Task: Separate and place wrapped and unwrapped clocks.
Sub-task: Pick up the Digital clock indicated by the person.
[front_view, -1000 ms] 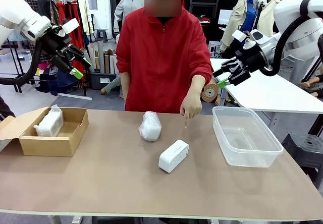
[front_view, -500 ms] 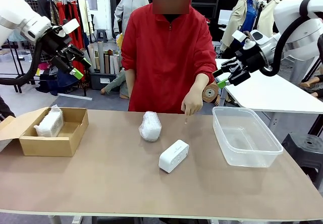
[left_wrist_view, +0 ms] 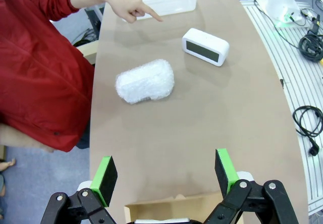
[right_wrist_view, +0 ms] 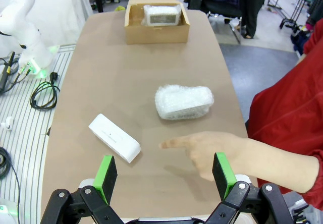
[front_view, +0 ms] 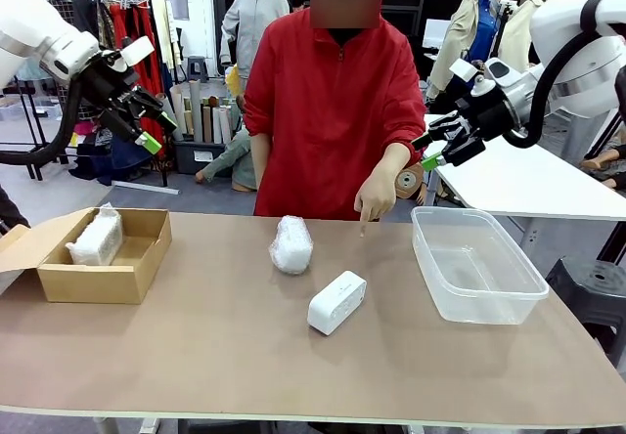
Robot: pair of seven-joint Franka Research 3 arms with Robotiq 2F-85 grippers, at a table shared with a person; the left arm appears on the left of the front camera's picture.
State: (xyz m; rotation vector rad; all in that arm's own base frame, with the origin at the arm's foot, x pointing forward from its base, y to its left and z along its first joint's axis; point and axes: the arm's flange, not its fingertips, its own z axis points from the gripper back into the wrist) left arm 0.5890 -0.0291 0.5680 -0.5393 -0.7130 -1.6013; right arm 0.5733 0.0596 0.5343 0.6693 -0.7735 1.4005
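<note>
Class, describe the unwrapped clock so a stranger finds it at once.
Start at the brown table. Between its cardboard box and clear plastic tub lie two white things. The unwrapped clock is the smooth block nearer the robot; the wrapped clock beside it is crinkly.

I saw one wrapped clock point(front_view: 96, 238), a bumpy white lump, lying in the cardboard box point(front_view: 98, 282) by the left edge of the tabletop point(front_view: 245, 356). The other wrapped clock point(front_view: 291, 243) lay in the middle, nearer the far edge. The bare white clock point(front_view: 336, 302), smooth and rounded, sat slanted close by it, not touching.
</note>
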